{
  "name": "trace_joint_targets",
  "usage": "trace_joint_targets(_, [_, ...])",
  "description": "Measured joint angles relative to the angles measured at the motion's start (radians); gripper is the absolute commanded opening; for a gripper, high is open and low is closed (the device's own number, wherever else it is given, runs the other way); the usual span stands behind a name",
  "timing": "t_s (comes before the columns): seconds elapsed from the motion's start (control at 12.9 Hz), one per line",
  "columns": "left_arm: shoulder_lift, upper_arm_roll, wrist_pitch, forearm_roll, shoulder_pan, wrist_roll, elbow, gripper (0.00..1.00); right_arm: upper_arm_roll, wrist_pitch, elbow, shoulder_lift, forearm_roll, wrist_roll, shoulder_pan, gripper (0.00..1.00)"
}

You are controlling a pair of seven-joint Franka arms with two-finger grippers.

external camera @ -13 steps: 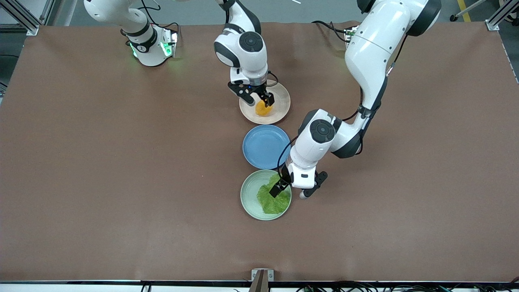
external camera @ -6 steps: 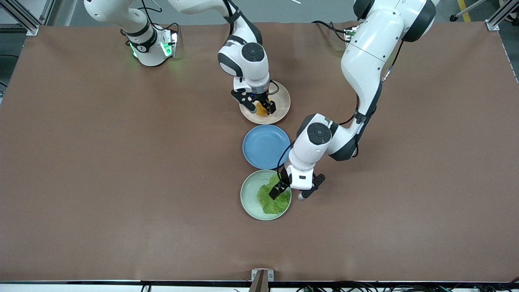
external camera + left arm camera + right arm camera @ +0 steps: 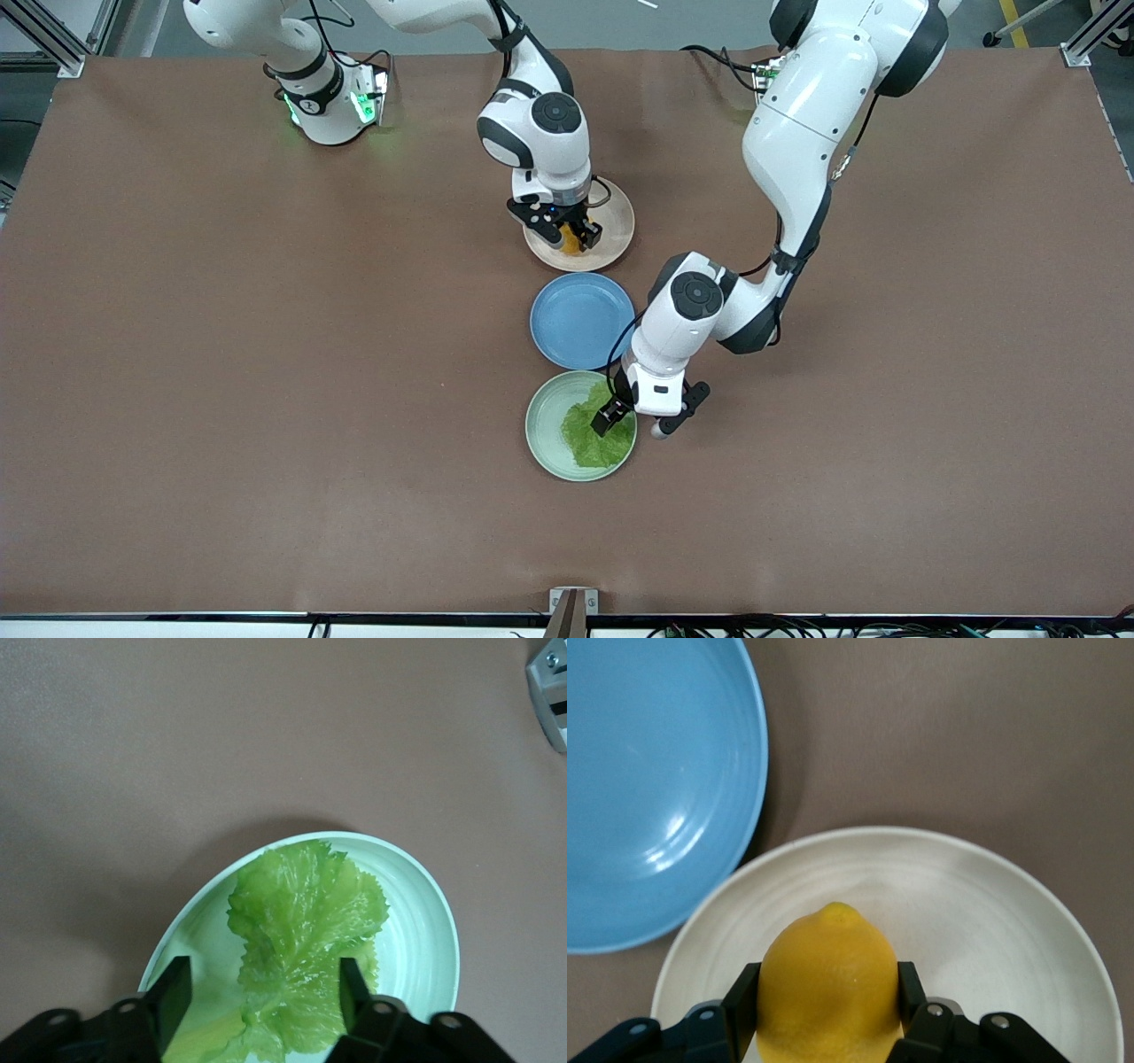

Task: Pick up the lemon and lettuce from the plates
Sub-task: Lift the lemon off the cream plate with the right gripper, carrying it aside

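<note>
The lemon (image 3: 572, 240) lies on the beige-pink plate (image 3: 617, 217). My right gripper (image 3: 572, 235) is down on that plate and shut on the lemon. In the right wrist view the fingers (image 3: 742, 997) press both sides of the lemon (image 3: 828, 983) above the plate (image 3: 992, 912). The lettuce (image 3: 591, 440) lies flat on the mint green plate (image 3: 540, 427). My left gripper (image 3: 636, 422) is open, low over the lettuce at the plate's edge. In the left wrist view its fingers (image 3: 174, 992) straddle the leaf (image 3: 301, 921) on the plate (image 3: 425, 921).
An empty blue plate (image 3: 580, 319) sits between the two plates and shows in the right wrist view (image 3: 647, 771). A small metal bracket (image 3: 571, 601) sits at the table edge nearest the front camera. Bare brown table lies all around.
My right gripper came down over the lemon and its fingers closed on it. My left gripper sank slightly toward the lettuce and is starting to close.
</note>
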Motion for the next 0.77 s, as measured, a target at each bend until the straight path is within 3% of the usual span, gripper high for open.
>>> trace_joint_targets(0.23, [0.005, 0.0, 0.003, 0.0, 0.0, 0.0, 0.001, 0.48, -0.012, -0.198, 0.056, -0.069, 0.0, -0.218, -0.115, 0.0])
trace_joint_targets(0.54, [0.006, 0.001, 0.003, 0.0, -0.001, 0.0, 0.005, 0.11, -0.017, -0.378, 0.056, -0.212, 0.002, -0.704, -0.391, 0.0])
trace_joint_targets(0.7, [0.007, 0.001, 0.004, 0.0, -0.001, 0.0, 0.007, 0.02, -0.019, -0.388, 0.04, -0.222, 0.002, -0.918, -0.518, 0.0])
trace_joint_targets(0.77, [0.006, 0.001, 0.005, 0.0, -0.001, 0.0, 0.01, 0.01, -0.019, -0.386, 0.026, -0.221, 0.002, -0.996, -0.569, 0.0])
